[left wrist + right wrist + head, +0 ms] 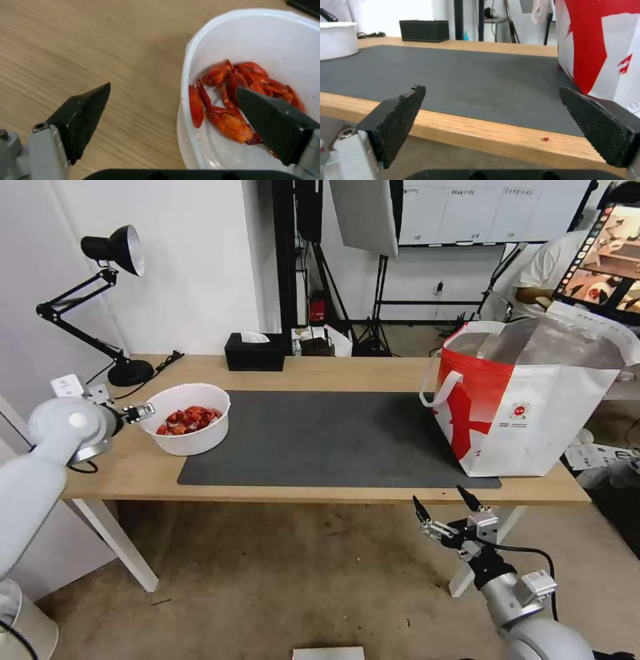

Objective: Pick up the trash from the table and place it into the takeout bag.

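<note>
Table (320,373): takeout bag (533,413) on right end, top corner cut off by frame. White bowl of red crayfish shells (190,420) at mat's left edge. Left gripper (143,412) spread wide, straddling bowl rim. Right gripper (445,502) wide, empty, below front edge.

A white bowl (189,420) of red shells (189,420) sits on a light-wood table (333,373) with a dark grey mat (327,440), beside a white-and-red takeout bag (527,400) lined in silver foil.
</note>
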Tool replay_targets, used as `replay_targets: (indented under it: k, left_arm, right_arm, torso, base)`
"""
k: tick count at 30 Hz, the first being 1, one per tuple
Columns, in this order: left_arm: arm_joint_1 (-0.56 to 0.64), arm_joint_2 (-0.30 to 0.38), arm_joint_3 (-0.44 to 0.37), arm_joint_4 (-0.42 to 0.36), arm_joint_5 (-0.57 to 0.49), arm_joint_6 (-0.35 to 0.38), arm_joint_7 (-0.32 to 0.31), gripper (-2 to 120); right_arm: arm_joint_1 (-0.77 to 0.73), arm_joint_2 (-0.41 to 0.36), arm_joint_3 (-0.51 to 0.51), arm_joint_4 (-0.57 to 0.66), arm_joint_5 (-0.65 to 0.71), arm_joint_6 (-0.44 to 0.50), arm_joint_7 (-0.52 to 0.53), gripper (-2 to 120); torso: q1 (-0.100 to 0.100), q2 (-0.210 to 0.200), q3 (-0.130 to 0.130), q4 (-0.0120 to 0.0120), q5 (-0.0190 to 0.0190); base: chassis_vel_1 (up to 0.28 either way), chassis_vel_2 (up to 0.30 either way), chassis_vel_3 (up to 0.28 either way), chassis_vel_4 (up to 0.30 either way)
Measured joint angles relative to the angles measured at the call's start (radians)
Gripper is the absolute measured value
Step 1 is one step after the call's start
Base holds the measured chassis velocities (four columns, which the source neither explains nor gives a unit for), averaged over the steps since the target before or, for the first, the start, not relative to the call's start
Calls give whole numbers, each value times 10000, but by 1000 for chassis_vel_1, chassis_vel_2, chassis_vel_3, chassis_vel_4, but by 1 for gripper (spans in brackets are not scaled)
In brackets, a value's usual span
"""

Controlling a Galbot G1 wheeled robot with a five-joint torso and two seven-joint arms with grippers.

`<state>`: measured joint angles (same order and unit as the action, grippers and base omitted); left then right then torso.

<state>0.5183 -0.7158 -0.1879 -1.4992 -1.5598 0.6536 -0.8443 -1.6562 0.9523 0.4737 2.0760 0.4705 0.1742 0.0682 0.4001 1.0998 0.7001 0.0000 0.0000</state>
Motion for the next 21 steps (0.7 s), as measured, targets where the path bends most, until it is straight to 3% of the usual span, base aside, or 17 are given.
replay_targets:
  k: [9,21]
  left_arm:
    - [-581,-507,234,629,-832,261,-920,99]
    - [-612,-499,167,519,-1224,93,-1315,59]
  right_arm:
    - [1,0,0,-1,0,3,2,100]
    - [0,0,0,-1,0,3,2,100]
  torso:
    - [0,1,-1,-1,0]
    - [-1,2,-1,0,0]
  base:
    - [0,0,0,0]
    - [0,0,0,0]
